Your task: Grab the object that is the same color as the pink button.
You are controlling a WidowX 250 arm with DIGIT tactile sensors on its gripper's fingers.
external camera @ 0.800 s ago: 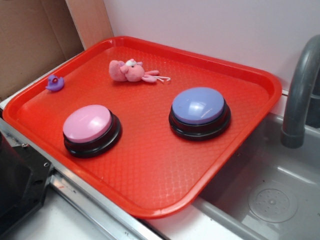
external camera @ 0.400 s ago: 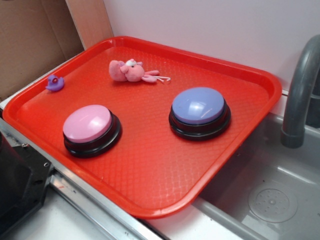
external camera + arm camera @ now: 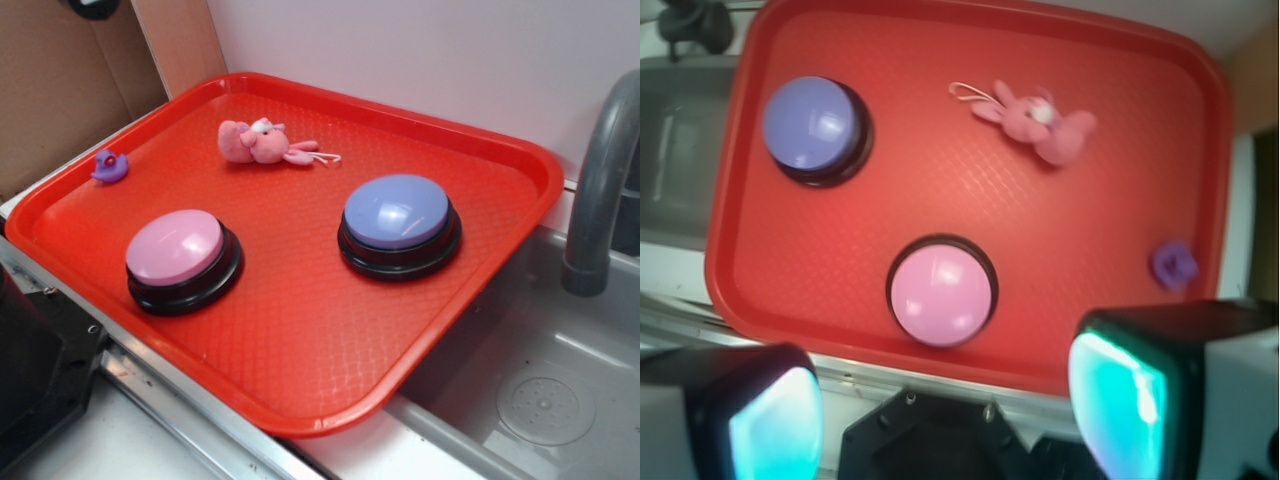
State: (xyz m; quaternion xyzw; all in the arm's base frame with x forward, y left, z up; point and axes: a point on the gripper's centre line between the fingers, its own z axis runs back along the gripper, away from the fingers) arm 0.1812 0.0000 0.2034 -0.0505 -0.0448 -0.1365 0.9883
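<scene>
The small pink plush toy [image 3: 262, 142] lies at the back of the red tray [image 3: 300, 360], its thin limbs pointing right; it also shows in the wrist view [image 3: 1040, 123]. The pink button [image 3: 176, 250] sits front left on the tray and shows in the wrist view [image 3: 941, 295]. My gripper [image 3: 945, 420] is open and empty, high above the tray's near edge, with its fingers [image 3: 1120, 400] wide apart. In the exterior view only a dark bit of the arm [image 3: 95, 8] shows at the top left.
A blue-lavender button [image 3: 398, 218] sits right of centre on the tray. A tiny purple duck [image 3: 109, 166] rests by the tray's left rim. A grey sink [image 3: 540, 400] with a faucet [image 3: 600, 190] lies to the right. A black robot base [image 3: 35, 370] is at the front left.
A dark part of the arm has come into view at the top left of the exterior view. The objects on the tray have not moved.
</scene>
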